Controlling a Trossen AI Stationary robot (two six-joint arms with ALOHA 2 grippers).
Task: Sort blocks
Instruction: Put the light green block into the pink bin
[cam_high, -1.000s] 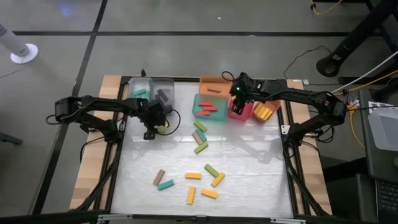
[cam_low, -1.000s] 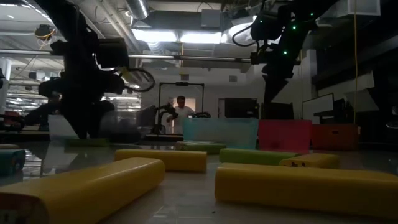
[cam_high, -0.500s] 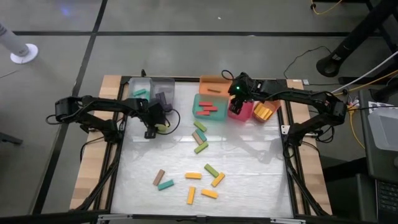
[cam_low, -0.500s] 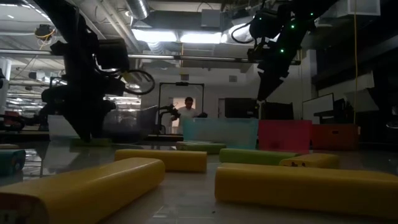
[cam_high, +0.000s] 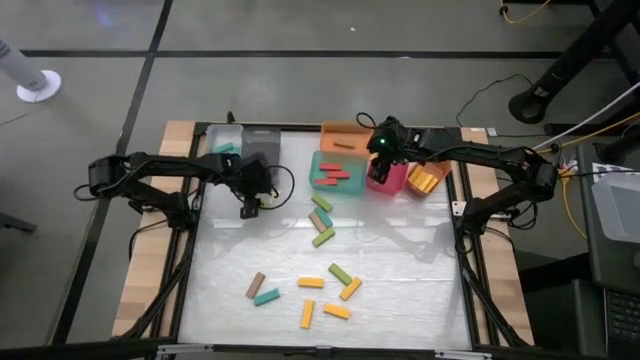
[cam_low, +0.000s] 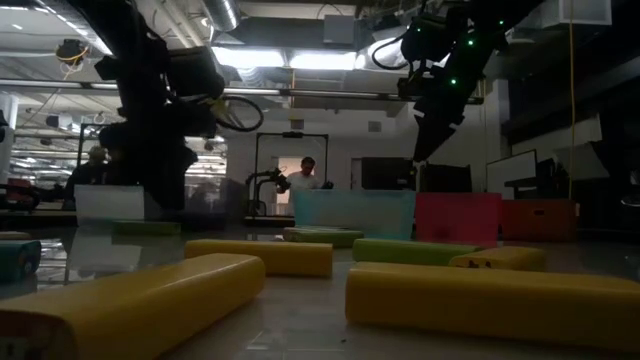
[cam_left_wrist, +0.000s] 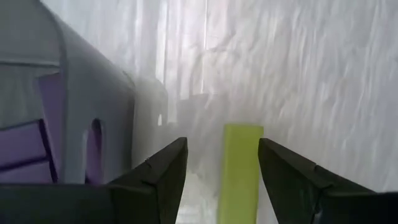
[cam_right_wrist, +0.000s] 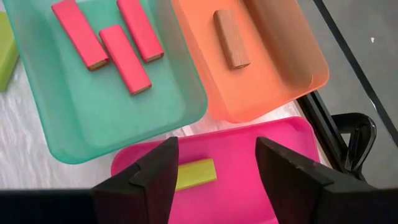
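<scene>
Loads of blocks (cam_high: 322, 288) are scattered over the shiny white table (cam_high: 400, 280), more sorted into bins at the far edge. Left gripper (cam_left_wrist: 217, 168) has its fingers spread, a yellow-green block (cam_left_wrist: 239, 168) on the table below them. Right gripper (cam_right_wrist: 214, 165) hangs open-fingered over the pink bin (cam_right_wrist: 249, 140). Behind the table: a dim workshop with ceiling lights, and a person (cam_low: 305, 178) standing in a doorway.

yellow-green block (cam_left_wrist: 238, 168) on table below left claw fingers | pink bin (cam_right_wrist: 286, 140) under right claw, yellow-green block (cam_right_wrist: 195, 173) inside | three red blocks (cam_right_wrist: 109, 38) in teal bin (cam_right_wrist: 74, 124)
</scene>
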